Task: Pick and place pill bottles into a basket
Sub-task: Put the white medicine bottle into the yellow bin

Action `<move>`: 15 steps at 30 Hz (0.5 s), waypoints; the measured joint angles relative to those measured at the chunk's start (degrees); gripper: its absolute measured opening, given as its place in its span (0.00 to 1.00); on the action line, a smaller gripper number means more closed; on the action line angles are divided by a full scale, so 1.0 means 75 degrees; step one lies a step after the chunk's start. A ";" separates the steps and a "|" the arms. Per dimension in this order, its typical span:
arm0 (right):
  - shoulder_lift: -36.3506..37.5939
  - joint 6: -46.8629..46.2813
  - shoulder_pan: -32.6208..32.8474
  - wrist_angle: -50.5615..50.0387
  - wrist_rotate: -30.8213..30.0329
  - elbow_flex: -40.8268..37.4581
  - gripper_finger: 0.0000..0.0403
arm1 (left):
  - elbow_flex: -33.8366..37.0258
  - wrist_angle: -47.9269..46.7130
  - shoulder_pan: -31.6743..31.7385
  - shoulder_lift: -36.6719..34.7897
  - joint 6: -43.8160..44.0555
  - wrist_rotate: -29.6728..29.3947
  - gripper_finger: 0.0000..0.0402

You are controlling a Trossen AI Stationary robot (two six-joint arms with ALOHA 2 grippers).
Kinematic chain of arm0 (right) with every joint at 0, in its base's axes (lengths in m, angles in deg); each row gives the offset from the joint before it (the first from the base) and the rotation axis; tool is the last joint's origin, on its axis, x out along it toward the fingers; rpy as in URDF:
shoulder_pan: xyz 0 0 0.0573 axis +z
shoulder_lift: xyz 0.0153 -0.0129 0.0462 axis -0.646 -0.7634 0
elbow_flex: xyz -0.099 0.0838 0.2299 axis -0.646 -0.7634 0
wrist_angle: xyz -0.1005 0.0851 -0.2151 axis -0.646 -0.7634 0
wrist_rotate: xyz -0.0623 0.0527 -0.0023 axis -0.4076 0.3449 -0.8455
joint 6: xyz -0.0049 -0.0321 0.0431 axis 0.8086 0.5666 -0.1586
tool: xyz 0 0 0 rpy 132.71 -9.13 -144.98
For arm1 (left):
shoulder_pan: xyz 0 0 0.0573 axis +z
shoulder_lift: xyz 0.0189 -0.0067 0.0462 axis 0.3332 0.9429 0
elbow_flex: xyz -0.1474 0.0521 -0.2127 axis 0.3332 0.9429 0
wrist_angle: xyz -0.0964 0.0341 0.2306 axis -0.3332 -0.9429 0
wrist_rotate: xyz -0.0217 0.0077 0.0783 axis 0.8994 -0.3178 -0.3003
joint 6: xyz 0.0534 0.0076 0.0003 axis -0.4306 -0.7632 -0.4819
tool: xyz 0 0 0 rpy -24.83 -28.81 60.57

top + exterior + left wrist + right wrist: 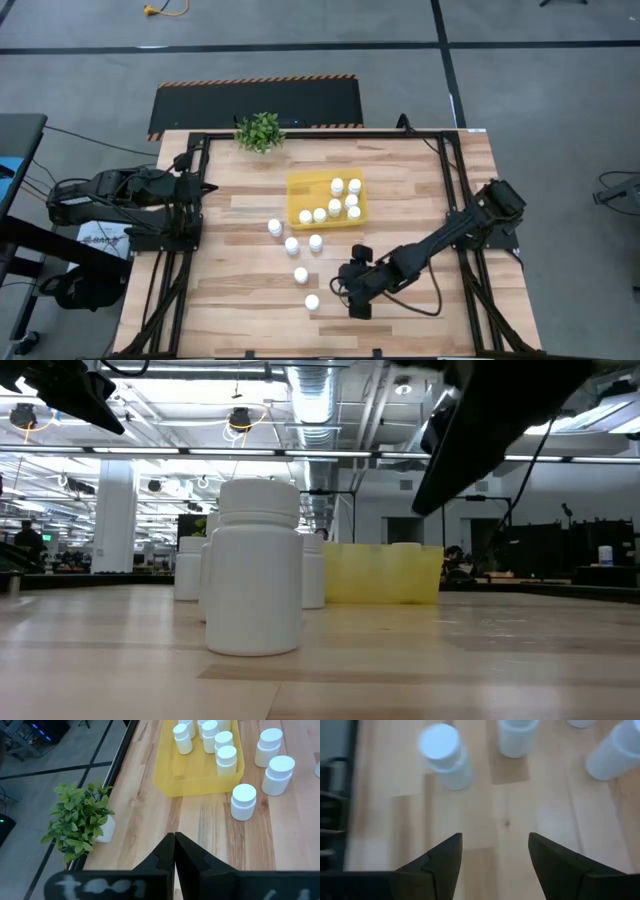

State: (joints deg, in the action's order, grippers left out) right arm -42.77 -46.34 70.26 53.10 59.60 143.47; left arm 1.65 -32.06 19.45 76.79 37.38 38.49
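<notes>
The basket, a shallow yellow tray (298, 190), lies mid-table with several white pill bottles (337, 186) standing in it. Several more bottles stand loose on the wood in front of it, among them one at the near end (312, 301) and one just behind it (300, 274). My right gripper (346, 286) hovers low just right of those two, open and holding nothing. In the right wrist view the right gripper (495, 839) stands apart with a bottle (442, 752) ahead of it. My left gripper (174, 846) is shut and empty, resting at the table's left edge (203, 188).
A small green plant (260, 131) in a white pot stands at the table's back edge, left of the tray. A black frame rail (448, 190) runs along each side of the wooden tabletop. In the low view one bottle (255, 570) stands close, the tray (385, 572) behind it.
</notes>
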 joint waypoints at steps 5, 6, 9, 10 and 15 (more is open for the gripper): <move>-0.0386 0.0014 -0.0254 0.0070 -0.0567 0.0002 0.54 | 0.0000 0.0001 0.0000 -0.0001 0.0000 0.0000 0.00; -0.0399 0.0017 -0.0333 0.0062 -0.0631 0.0002 0.54 | 0.0000 0.0001 0.0000 0.0000 0.0000 0.0000 0.00; -0.0397 0.0020 -0.0608 0.0139 -0.0698 0.0017 0.54 | 0.0000 0.0001 0.0000 0.0001 0.0000 0.0000 0.00; -0.0397 0.0020 -0.0708 0.0120 -0.0698 0.0017 0.54 | 0.0000 0.0000 0.0000 0.0001 0.0000 0.0000 0.00; -0.0368 0.0464 -0.1186 0.0207 -0.0567 0.0017 0.54 | -0.0001 0.0001 0.0000 -0.0001 0.0000 0.0000 0.00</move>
State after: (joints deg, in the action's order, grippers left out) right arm -45.53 -42.86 61.37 54.65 55.35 143.60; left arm 1.64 -32.05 19.45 76.78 37.38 38.49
